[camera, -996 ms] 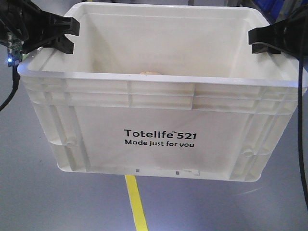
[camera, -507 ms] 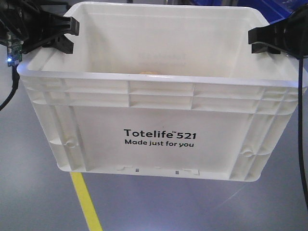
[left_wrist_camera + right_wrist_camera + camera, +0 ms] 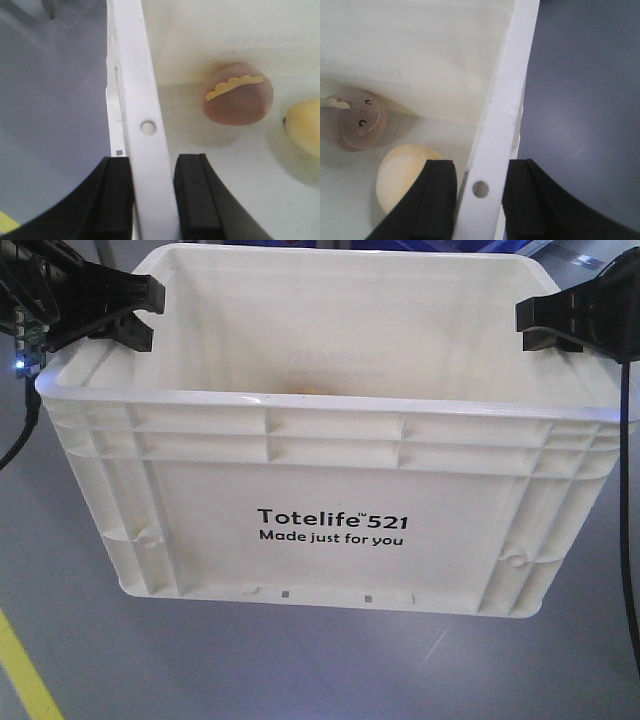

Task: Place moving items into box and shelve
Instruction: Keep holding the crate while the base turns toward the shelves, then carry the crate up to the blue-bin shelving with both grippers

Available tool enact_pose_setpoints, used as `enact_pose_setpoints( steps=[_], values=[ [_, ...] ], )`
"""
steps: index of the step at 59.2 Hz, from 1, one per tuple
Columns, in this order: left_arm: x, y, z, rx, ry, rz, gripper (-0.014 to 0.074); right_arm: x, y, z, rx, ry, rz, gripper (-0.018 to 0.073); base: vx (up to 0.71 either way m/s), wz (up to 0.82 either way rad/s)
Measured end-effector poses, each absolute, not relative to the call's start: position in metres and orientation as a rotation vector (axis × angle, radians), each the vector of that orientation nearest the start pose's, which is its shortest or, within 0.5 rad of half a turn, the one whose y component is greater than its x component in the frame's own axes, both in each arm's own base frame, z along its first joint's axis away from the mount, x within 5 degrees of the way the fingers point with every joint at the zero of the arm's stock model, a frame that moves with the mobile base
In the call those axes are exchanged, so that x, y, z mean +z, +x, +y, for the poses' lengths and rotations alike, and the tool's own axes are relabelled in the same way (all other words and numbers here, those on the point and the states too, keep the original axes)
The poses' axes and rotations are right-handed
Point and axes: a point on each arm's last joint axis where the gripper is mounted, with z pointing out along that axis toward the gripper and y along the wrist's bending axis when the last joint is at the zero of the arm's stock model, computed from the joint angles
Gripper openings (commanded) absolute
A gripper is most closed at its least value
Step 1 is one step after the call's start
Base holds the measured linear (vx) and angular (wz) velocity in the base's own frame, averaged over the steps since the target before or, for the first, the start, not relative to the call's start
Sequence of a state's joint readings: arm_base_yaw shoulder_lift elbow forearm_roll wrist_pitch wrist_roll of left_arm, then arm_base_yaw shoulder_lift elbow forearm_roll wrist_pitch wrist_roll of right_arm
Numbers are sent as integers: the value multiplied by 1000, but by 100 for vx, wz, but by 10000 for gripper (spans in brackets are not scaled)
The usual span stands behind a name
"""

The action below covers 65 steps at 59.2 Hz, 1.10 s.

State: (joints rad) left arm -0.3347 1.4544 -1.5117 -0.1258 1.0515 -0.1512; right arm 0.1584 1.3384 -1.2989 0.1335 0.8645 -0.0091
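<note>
Grey floor (image 3: pixel 80 640) w/ a yellow stripe (image 3: pixel 20 670) at the lower left corner of the front view. White box (image 3: pixel 330 540), black print "Totelife 521 Made just for you", fills most of the frame. Left gripper (image 3: pixel 148 315) at upper left and right gripper (image 3: pixel 528 325) at upper right, both black, sit at the box's side walls near the top. A tan sliver (image 3: pixel 312 390) peeks over the near edge, approx. centre; can't tell which item it is.

Left wrist view: left gripper (image 3: pixel 152 200) at the bottom, fingers either side of the white rim (image 3: pixel 142 100) and pinching it. Floor to the left, box inside to the right. On the box bottom lie a brownish lump (image 3: pixel 239 100) w/ a wavy yellow strip and a pale yellow lump (image 3: pixel 305 127) at the right edge, near each other, not touching.

Right wrist view: right gripper (image 3: pixel 480 200) at the bottom, pinching the rim (image 3: pixel 507 100) the same way. Brownish lump (image 3: pixel 357 125) at mid left by the far wall, pale yellow lump (image 3: pixel 405 172) below it, next to the inner finger.
</note>
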Motion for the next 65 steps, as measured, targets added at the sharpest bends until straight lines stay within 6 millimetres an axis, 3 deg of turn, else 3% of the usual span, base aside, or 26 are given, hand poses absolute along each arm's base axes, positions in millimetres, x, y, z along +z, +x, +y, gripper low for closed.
enact_pose_setpoints(
  steps=[65],
  values=[
    [395, 286, -110, -367, 198, 2496, -6, 375, 279, 54, 233, -145, 2387, -6, 32, -53]
  ],
)
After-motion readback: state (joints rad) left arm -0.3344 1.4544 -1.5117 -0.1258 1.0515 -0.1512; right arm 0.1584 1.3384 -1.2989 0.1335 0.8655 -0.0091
